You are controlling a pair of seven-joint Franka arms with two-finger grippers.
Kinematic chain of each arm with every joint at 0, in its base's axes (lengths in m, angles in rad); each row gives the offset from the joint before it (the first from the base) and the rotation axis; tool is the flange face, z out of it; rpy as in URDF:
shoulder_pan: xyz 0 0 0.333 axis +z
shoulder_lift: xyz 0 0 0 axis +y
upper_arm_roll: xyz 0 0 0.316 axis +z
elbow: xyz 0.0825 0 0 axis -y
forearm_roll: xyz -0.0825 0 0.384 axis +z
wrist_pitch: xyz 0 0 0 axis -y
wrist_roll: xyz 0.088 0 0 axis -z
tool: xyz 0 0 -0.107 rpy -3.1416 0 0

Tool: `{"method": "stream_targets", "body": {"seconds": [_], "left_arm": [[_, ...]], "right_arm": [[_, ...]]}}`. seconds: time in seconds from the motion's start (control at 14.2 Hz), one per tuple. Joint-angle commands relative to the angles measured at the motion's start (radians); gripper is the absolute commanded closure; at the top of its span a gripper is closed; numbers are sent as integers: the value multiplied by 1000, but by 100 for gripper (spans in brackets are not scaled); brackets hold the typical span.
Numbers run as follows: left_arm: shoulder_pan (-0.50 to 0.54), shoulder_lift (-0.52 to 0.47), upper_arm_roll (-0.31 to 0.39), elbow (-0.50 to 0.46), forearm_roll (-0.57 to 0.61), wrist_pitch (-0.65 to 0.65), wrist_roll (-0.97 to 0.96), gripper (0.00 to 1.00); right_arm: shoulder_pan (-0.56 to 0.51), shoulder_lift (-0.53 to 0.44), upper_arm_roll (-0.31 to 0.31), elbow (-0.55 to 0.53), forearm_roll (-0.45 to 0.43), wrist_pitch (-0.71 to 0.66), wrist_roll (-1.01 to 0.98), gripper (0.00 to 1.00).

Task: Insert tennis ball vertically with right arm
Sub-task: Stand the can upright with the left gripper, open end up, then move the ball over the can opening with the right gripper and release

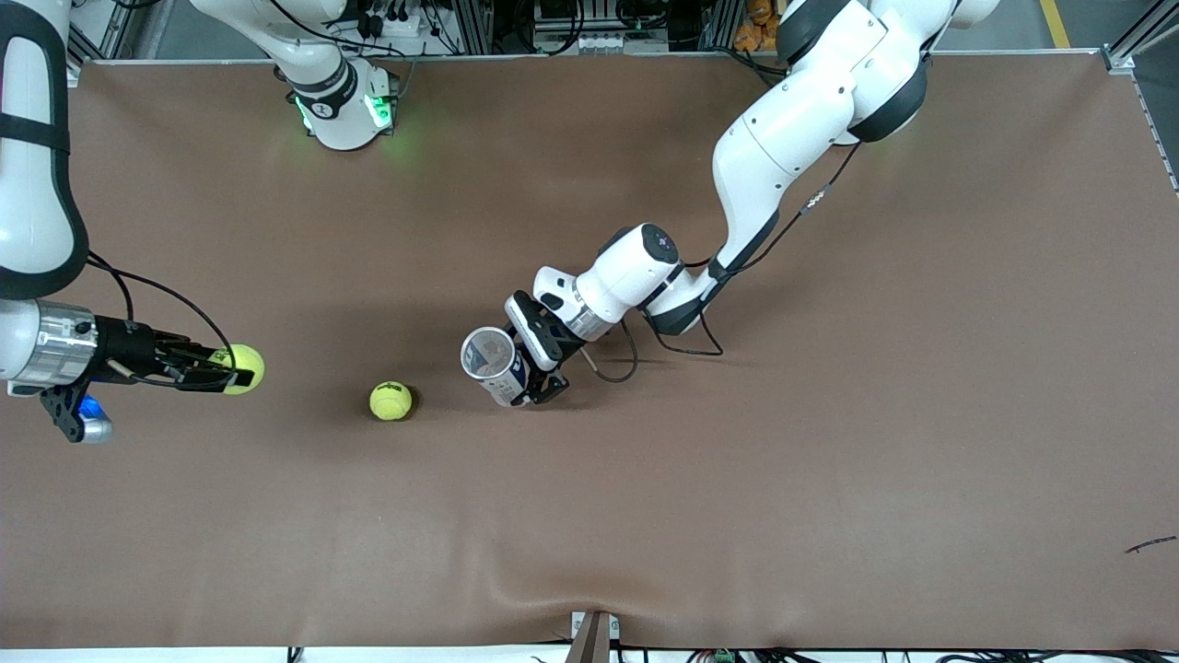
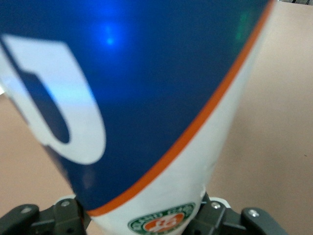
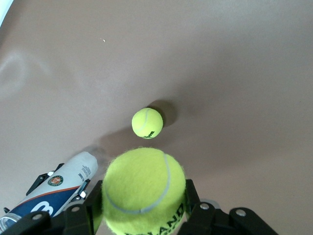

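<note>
My right gripper (image 1: 232, 370) is shut on a yellow-green tennis ball (image 1: 245, 368), held above the table toward the right arm's end. The ball fills the right wrist view (image 3: 143, 191) between the black fingers (image 3: 78, 215). A second tennis ball (image 1: 391, 401) lies on the brown table; it also shows in the right wrist view (image 3: 147, 123). My left gripper (image 1: 534, 368) is shut on a blue and white ball can (image 1: 493, 365) near the table's middle, its open mouth tilted up toward the front camera. The can fills the left wrist view (image 2: 146, 107) and shows in the right wrist view (image 3: 54, 188).
The brown table cover (image 1: 737, 479) has a raised wrinkle at its edge nearest the front camera (image 1: 589, 589). The right arm's base (image 1: 341, 101) with green lights stands at the table's back edge. A small dark scrap (image 1: 1149, 545) lies on the left arm's side of the table, away from the gripper.
</note>
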Motion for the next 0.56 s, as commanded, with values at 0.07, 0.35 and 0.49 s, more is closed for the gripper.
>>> {"method": "stream_targets", "body": {"seconds": [0.07, 0.35, 0.49], "left_arm": [[-8, 17, 7, -1, -23, 22, -9, 22], [-8, 20, 18, -14, -17, 27, -6, 21], [-10, 35, 19, -14, -16, 42, -6, 21]], "right_arm": [[67, 7, 4, 20, 46, -5, 107, 97], [135, 16, 4, 13, 151, 30, 178, 97], [198, 31, 3, 14, 245, 78, 230, 97]]}}
